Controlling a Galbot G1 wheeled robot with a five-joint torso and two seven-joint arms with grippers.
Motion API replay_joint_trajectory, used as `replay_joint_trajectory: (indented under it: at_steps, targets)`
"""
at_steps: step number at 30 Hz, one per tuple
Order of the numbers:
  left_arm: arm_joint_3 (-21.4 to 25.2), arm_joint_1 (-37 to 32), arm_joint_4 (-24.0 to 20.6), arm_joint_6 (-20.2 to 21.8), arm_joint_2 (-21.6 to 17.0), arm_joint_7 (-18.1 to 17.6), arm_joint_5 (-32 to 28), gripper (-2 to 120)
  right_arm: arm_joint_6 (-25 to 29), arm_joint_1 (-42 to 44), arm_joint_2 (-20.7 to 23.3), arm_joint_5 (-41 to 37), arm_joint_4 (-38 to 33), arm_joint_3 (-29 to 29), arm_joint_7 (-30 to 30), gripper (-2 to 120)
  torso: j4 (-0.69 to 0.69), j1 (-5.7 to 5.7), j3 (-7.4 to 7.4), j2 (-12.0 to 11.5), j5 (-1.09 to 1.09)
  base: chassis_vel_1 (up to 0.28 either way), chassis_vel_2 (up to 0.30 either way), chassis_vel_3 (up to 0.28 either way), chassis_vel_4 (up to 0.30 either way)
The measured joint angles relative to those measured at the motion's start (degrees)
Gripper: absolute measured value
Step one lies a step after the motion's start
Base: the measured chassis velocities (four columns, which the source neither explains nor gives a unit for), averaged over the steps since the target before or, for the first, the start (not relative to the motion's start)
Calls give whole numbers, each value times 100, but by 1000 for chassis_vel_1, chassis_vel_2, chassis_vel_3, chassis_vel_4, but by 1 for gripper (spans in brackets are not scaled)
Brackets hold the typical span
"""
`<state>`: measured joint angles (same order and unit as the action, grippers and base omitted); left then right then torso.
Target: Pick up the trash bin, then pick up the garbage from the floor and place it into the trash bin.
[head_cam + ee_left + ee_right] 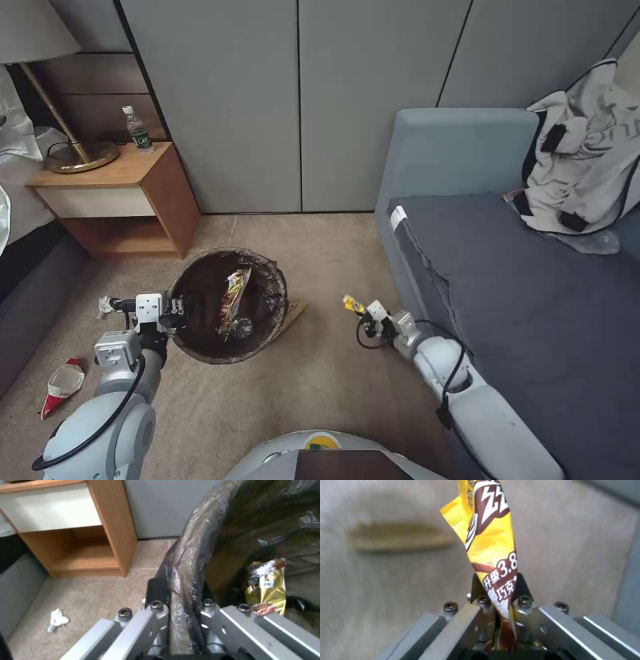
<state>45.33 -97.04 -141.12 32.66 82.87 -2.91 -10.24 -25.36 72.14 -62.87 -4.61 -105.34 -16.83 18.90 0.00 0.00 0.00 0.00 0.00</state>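
The trash bin (200, 300), round and lined with a dark crinkled bag, is held over the carpet left of centre. My left gripper (179, 313) is shut on its near-left rim (186, 562). A yellow snack wrapper (233, 297) lies inside the bin (266, 585). My right gripper (363, 313) is shut on another yellow snack wrapper (490, 537), held above the carpet right of the bin, beside the sofa. A brown paper scrap (295, 311) pokes out at the bin's right side. A crumpled white tissue (104, 306) and a crushed red-and-white paper cup (62, 385) lie on the floor at left.
A wooden nightstand (127, 200) with a lamp (67, 133) and a green-labelled bottle (138, 131) stands behind the bin. A grey sofa (520, 280) with a garment (587, 167) runs along the right. A dark bed edge (33, 300) borders the left.
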Motion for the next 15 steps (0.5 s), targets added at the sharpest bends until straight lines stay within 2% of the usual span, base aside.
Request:
replay_joint_trajectory:
  at_steps: [7, 15]
  targets:
    - [-10, 15, 11, 0, 0, 2, 3, 4, -221, -142, 163, -403, -781, 16, -214, 0, 1, 0, 0, 0, 0, 0, 0, 0, 0]
    - [-31, 29, 53, 0, 15, 3, 35, 4, -584, -713, 277, -1003, -1664, 194, -342, 0, 1, 0, 0, 0, -1, 0, 0, 0, 0]
